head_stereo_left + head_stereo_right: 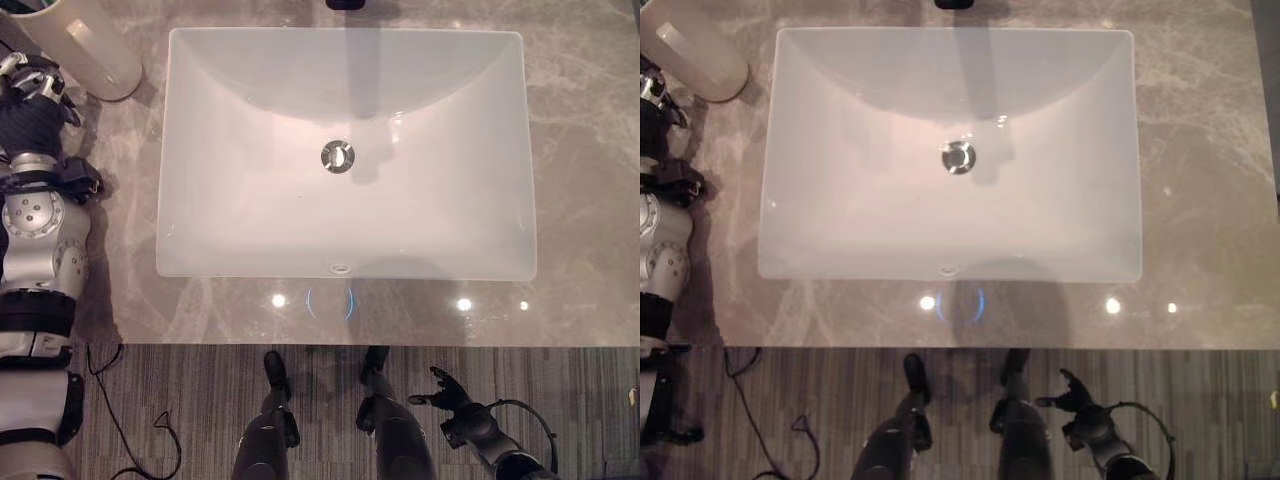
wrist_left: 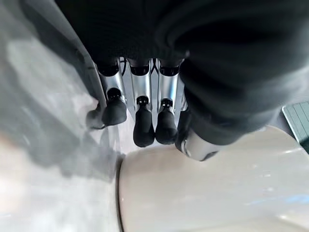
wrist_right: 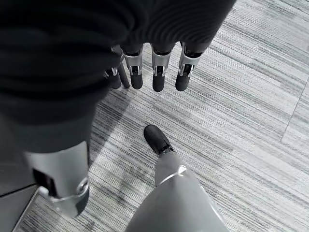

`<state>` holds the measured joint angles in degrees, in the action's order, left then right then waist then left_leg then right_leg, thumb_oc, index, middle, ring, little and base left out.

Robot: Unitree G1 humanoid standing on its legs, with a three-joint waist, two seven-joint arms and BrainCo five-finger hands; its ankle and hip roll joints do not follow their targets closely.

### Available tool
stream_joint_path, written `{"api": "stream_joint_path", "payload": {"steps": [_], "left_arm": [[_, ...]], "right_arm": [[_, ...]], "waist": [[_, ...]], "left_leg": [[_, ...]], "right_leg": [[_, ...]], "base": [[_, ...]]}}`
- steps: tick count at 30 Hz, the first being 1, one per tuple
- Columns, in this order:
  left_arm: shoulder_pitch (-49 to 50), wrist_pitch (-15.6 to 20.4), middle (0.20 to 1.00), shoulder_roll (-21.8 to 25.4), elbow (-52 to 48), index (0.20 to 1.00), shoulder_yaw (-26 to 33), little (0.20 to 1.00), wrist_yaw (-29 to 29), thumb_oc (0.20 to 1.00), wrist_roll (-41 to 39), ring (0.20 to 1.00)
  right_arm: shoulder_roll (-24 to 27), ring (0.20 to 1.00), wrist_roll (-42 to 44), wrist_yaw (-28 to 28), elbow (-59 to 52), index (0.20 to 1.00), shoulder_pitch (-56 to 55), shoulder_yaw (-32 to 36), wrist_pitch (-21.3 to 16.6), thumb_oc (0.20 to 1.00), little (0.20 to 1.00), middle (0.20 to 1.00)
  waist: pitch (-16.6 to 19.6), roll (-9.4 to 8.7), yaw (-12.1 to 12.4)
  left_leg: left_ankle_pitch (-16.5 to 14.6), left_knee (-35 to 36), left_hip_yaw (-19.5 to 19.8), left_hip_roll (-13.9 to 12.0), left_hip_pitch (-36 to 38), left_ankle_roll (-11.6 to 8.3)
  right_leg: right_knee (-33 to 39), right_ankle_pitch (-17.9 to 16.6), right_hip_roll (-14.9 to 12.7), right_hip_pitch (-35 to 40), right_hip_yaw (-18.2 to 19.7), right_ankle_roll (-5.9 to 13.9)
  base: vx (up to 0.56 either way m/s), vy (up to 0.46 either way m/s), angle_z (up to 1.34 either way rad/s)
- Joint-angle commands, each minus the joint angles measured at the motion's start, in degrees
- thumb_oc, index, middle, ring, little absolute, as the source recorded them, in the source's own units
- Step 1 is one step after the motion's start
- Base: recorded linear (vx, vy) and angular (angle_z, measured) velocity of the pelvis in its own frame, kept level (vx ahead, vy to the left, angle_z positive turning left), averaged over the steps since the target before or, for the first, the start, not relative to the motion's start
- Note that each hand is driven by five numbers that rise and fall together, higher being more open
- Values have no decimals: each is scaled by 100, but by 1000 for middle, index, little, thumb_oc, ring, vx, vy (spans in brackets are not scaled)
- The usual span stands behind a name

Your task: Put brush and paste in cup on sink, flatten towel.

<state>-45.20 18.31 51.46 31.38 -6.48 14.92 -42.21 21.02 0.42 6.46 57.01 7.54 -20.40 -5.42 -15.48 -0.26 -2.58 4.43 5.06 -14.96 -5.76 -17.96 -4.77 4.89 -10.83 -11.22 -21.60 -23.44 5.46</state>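
1. Left hand hangs near the cream round cup at the far left corner of the grey marble bench, fingers curled and holding nothing
2. White rectangular sink lies mid-bench
3. Right hand is low over striped floor, fingers relaxed, empty

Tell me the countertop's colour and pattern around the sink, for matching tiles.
Grey-beige countertop with pale marble-like veining, clearest in the left eye view.
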Motion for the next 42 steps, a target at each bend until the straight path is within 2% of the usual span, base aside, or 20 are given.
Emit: {"api": "stream_joint_path", "payload": {"steps": [1,11,13,14,15,16,17,18,19,22,26,28,29,30,31,32,42], "left_arm": [[-464,162,200,115,355,200,-232,200,123,200,131,200],[-525,193,200,-376,274,200,-190,200,516,200,406,200],[-296,203,200,-462,121,200,-62,200,558,200,504,200],[59,208,200,-555,-179,200,154,200,627,200,650,200],[226,207,200,-604,-312,200,237,200,637,200,713,200],[246,201,200,-606,-321,200,247,200,642,200,719,200],[357,225,200,-649,-481,200,306,200,655,200,753,200],[372,220,200,-652,-494,200,317,200,660,200,759,200],[817,251,200,-665,-885,200,544,200,584,200,854,200],[1246,307,200,-669,-1228,200,818,200,443,200,793,200],[1392,312,200,-702,-1450,200,869,200,310,200,794,200],[1322,309,200,-694,-1374,200,829,200,305,200,831,200],[1196,293,200,-679,-1253,200,775,200,329,200,871,200],[1182,297,200,-680,-1248,200,769,200,328,200,871,200],[1027,293,200,-614,-1136,200,694,200,366,200,926,200],[955,295,200,-604,-1058,200,662,200,378,200,924,200],[-197,279,200,-335,-11,200,64,200,470,200,739,200]], "right_arm": [[79,1000,144,125,-119,1000,22,-11,-95,1000,1000,1000],[-26,1000,164,193,-96,1000,76,-88,-107,1000,1000,1000],[-57,1000,156,199,-81,1000,65,-85,-103,1000,1000,1000],[-67,1000,116,192,-85,1000,38,-77,-93,1000,1000,1000],[-70,1000,106,192,-77,1000,16,-67,-93,1000,1000,1000],[-68,1000,106,190,-74,1000,11,-76,-92,1000,1000,1000],[-74,1000,101,188,-87,1000,14,-60,-87,1000,1000,1000],[-70,1000,101,188,-87,1000,12,-65,-87,1000,1000,1000],[-65,1000,57,176,-74,1000,-6,-11,-82,1000,1000,1000],[-36,1000,35,139,-72,1000,-9,38,-75,1000,1000,1000],[-6,1000,38,131,-29,1000,-56,137,-91,1000,1000,1000],[17,1000,21,133,-2,1000,-72,154,-102,1000,1000,1000],[36,1000,28,135,-4,1000,-84,172,-106,1000,1000,1000],[36,1000,28,136,-9,1000,-82,180,-107,1000,1000,1000],[44,1000,37,130,-28,1000,-95,173,-119,1000,1000,1000],[55,1000,34,128,-39,1000,-103,162,-121,1000,1000,1000],[65,1000,166,141,-15,1000,-110,76,-146,1000,1000,1000]], "waist": [[-37,32,-139],[-24,6,-141],[-16,-7,-114],[-25,-7,-94],[-18,-2,-84],[14,9,-81],[-13,2,-69],[-7,4,-76],[14,7,-21],[58,6,18],[69,15,47],[61,24,41],[85,47,25],[54,40,22],[40,47,-1],[61,58,-1],[-8,45,-192]], "left_leg": [[196,-6,506,-37,-196,-228],[196,-6,505,-62,-180,-226],[195,-6,504,-71,-147,-222],[323,-6,439,-51,-159,-163],[322,-6,438,-58,-138,-167],[196,-6,494,-81,-83,-222],[324,-6,440,-61,-130,-169],[327,-6,441,-59,-136,-167],[335,-6,443,-62,-121,-173],[333,-6,412,-72,-116,-181],[351,-6,417,-85,-114,-179],[348,-6,408,-83,-115,-181],[219,-6,460,-95,-75,-237],[347,-6,404,-76,-130,-182],[347,-6,401,-69,-145,-183],[211,-6,452,-88,-89,-239],[217,-6,385,-81,-197,-244]], "right_leg": [[11,-308,-590,651,311,954],[11,-228,-591,672,313,954],[11,-203,-589,711,304,954],[11,-278,-617,699,238,912],[11,-271,-620,718,223,904],[11,-168,-594,768,279,942],[11,-265,-617,730,220,897],[11,-267,-619,726,220,897],[11,-260,-608,740,201,889],[11,-261,-601,729,216,881],[11,-267,-590,730,223,870],[11,-252,-589,729,215,869],[11,-146,-576,754,271,917],[11,-248,-599,703,215,871],[11,-256,-603,678,223,875],[11,-149,-580,721,291,921],[11,-248,-597,516,456,954]], "base": [[0,0,0],[0,0,0],[-28,0,0],[-56,-1,-4],[14,-10,-5],[6,-12,-6],[0,-7,-4],[-68,-10,-2],[0,0,0],[-12,-11,-4],[0,0,0],[31,-3,0],[0,0,0],[0,0,0],[0,0,0],[69,5,-3],[9,3,-3]]}}
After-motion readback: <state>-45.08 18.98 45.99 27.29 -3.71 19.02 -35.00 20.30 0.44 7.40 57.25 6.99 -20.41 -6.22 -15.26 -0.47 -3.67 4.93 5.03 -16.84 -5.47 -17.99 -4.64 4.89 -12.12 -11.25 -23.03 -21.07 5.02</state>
